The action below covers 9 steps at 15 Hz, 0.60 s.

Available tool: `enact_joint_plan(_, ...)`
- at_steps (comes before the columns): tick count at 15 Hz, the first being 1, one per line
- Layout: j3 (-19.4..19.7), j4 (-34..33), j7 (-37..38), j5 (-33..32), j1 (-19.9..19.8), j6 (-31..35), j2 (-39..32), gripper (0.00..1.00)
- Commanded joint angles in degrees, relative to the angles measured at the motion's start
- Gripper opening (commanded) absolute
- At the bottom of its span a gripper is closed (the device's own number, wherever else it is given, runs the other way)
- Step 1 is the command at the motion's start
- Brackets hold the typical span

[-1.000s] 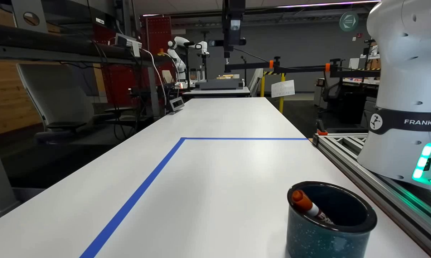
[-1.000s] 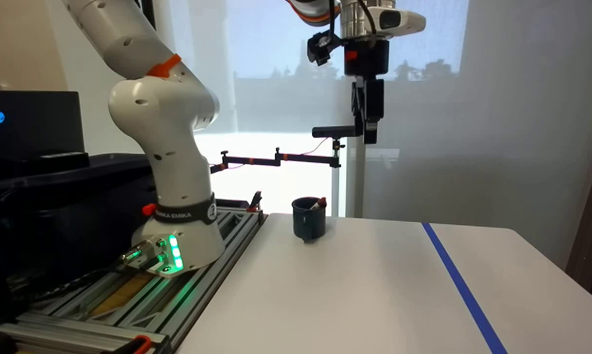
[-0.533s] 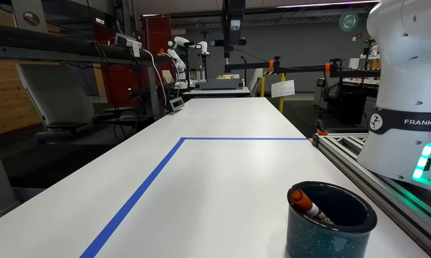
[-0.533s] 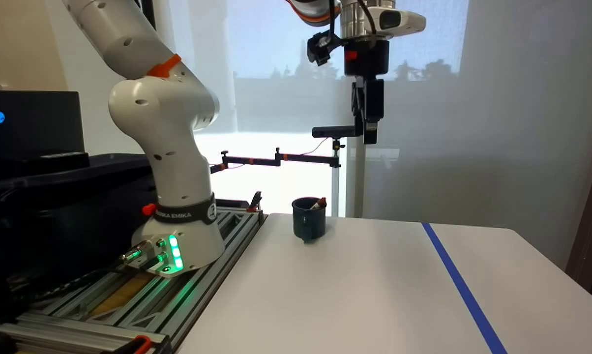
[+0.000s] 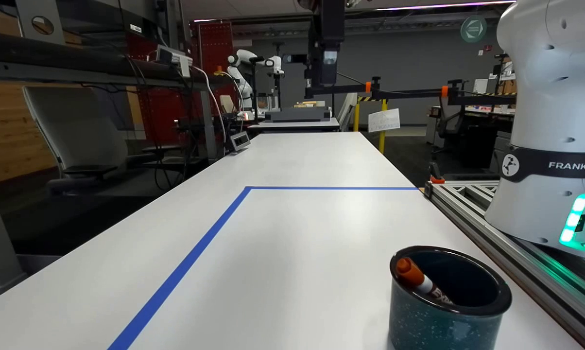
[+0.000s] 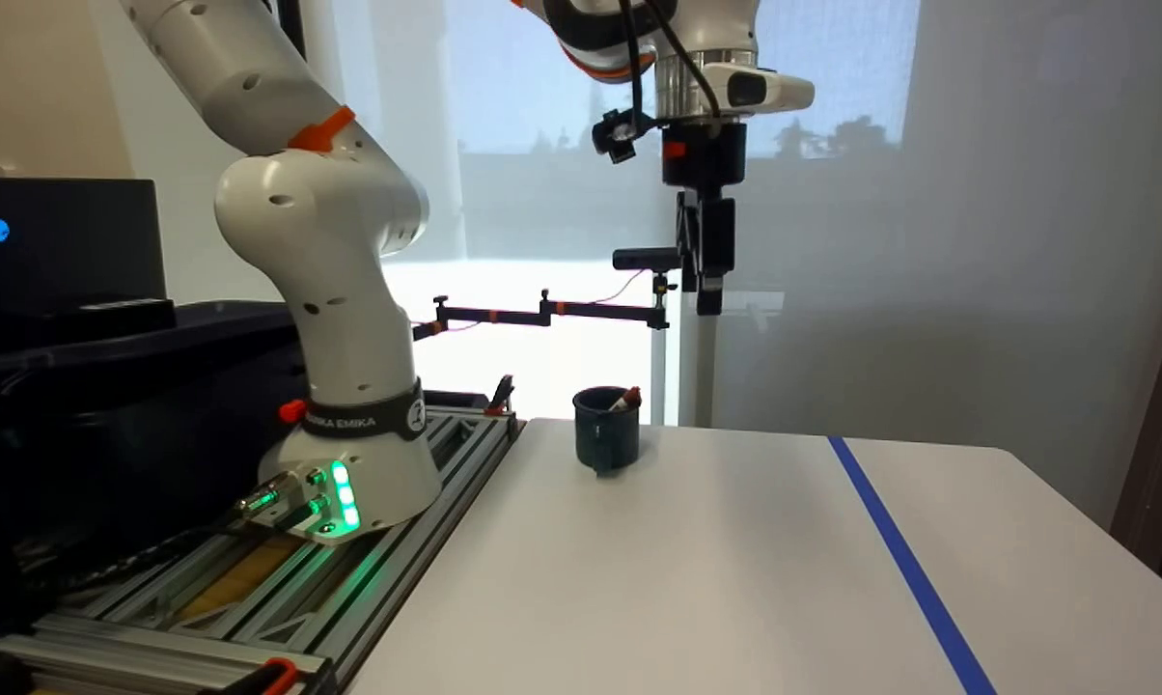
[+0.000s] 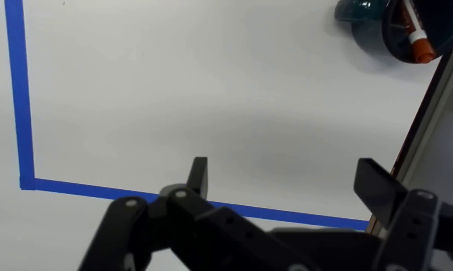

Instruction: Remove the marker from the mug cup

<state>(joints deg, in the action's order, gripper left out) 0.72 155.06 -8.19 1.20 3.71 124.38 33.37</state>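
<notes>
In an exterior view, the mug cup (image 5: 443, 326) is stood near the bench's (image 5: 297, 228) right edge, the marker (image 5: 422, 283) leaned inside. In an exterior view, the mug cup is seen near the far left corner, lower than the jaws. In the wrist view, the jaws are spread wide.

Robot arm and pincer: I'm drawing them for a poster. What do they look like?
The arm is white and rounded, with an orange strip, a dark band lettered FRANKA EMIKA, glowing green lights low down, and black cables near a silvery wrist collar. The pincer is black, with angular, jointed fingers.
</notes>
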Motion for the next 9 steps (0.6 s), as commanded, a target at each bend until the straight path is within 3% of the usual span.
enact_joint_plan(1, 0.1, 5.3, -0.7, 2.4, 1.9, 4.9, 3.0, 1.0)
enact_joint_plan(2, 0.0, 2.0, -0.3, 2.7, 2.3, 4.7, 0.2, 1.0)
enact_joint_plan(9, -0.3, 2.5, -0.5, 6.1, 5.3, 9.6, -0.3, 1.0)
